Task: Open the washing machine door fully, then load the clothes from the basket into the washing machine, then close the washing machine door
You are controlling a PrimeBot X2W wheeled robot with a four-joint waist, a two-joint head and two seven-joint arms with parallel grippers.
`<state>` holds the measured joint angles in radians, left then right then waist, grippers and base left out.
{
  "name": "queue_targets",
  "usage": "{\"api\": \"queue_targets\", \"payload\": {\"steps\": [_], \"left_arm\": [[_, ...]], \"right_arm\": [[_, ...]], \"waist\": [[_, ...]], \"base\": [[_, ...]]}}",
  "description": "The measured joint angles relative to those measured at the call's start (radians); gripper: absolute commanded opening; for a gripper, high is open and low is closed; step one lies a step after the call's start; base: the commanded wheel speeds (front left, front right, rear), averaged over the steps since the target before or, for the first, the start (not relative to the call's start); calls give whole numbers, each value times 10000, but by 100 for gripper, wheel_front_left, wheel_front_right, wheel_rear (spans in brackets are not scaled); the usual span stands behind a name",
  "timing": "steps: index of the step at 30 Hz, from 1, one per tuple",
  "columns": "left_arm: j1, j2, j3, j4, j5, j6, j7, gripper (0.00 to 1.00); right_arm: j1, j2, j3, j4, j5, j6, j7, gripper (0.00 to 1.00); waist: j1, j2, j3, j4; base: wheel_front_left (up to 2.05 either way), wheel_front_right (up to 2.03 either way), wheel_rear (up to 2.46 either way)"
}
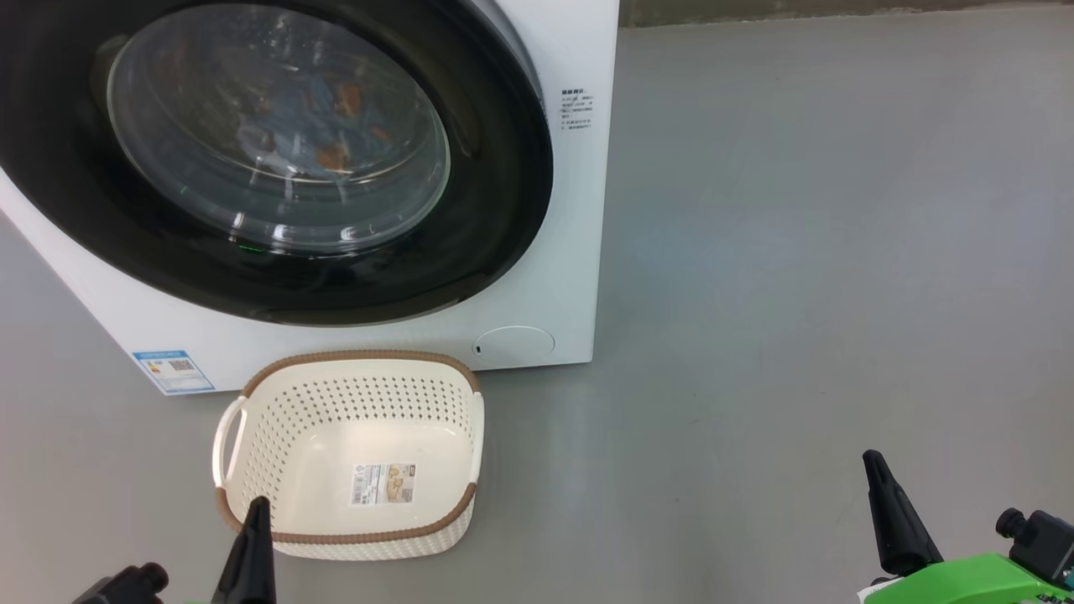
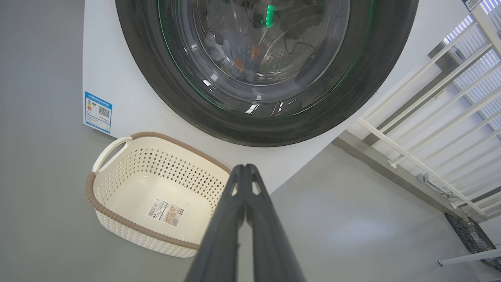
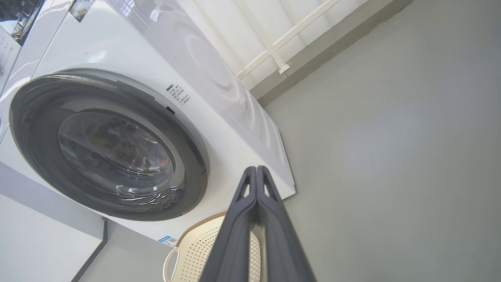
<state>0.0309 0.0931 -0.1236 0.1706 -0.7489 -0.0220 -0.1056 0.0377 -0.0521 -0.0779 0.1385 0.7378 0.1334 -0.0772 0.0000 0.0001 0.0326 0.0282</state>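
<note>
The washing machine [image 1: 579, 50] stands at the upper left with its door [image 1: 503, 201] flat against the front. Through the glass, blue clothes [image 1: 336, 117] with orange-brown prints lie in the drum; the clothes [image 2: 240, 58] appear behind the door [image 2: 188, 94] in the left wrist view too. On the floor before the machine sits the cream basket [image 1: 252, 445], nothing inside but a label. My left gripper [image 1: 256, 507] is shut, hovering at the basket's near left corner. Far to the right, over bare floor, my right gripper [image 1: 873, 461] is shut. Its pressed-together fingers [image 3: 256, 172] point towards the washing machine [image 3: 219, 78].
Grey floor [image 1: 822, 252] stretches wide to the right of the machine. A white railing [image 2: 430, 117] and wall base run behind the machine's right side. A dark flat item [image 2: 469, 235] lies on the floor near that railing.
</note>
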Motion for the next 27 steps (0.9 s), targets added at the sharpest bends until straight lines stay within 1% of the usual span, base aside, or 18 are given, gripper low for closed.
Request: {"api": "queue_targets", "payload": {"steps": [7, 9, 23, 27], "left_arm": [[-8, -8, 142, 75, -660, -17, 142, 0], [-23, -15, 188, 100, -865, -88, 176, 0], [-200, -69, 472, 244, -2428, -194, 527, 0], [-205, -73, 558, 284, -2834, -282, 617, 0]], "right_arm": [[-6, -2, -8, 94, 671, 0, 155, 0], [-9, -2, -12, 130, 851, 0, 161, 0], [-242, -10, -42, 359, 2418, -2, 464, 0], [-243, -12, -50, 410, 2821, -2, 548, 0]], "waist": [[0, 0, -22, -21], [0, 0, -29, -28], [0, 0, -81, -78], [0, 0, -96, -92]], "base": [[0, 0, 0], [0, 0, 0], [0, 0, 0], [0, 0, 0]]}}
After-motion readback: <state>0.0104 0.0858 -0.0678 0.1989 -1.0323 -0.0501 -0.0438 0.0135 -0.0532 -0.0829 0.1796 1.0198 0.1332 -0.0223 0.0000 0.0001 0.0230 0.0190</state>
